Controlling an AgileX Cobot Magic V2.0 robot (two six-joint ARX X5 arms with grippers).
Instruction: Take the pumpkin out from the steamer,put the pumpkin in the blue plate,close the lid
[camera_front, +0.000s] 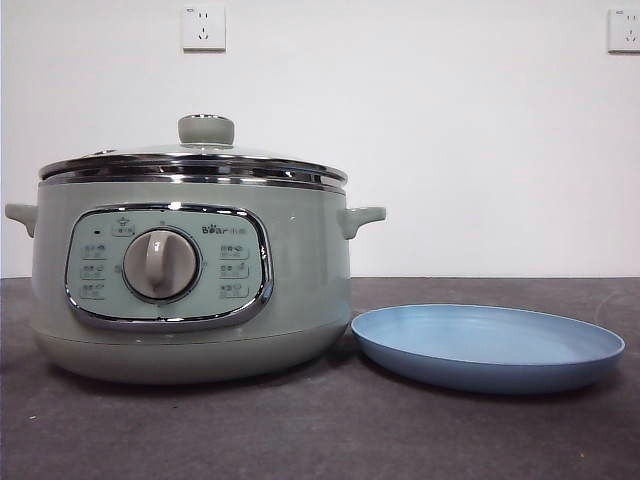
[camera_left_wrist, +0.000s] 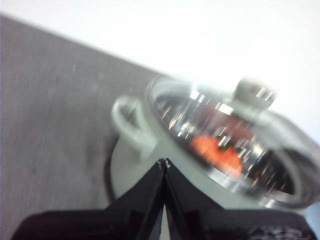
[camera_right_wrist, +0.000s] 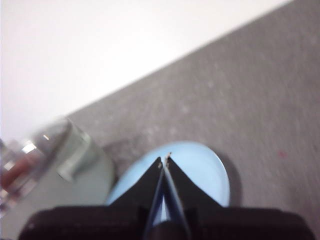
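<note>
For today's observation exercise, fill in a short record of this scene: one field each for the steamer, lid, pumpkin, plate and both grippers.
steamer: on the table, dial facing the front camera
lid: closed on the steamer
pumpkin: inside, seen through the glass
blue plate: beside the steamer, nothing on it
left gripper: shut, back from the steamer
right gripper: shut, back from the plate

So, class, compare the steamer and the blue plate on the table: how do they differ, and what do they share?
The steamer is tall, deep and pale green; the blue plate is low, shallow and light blue. The steamer is closed by a glass lid, with the pumpkin inside; the plate is open and holds nothing. The steamer has side handles and a dial; the plate is plain. Both are round and stand side by side on the dark table.
</note>
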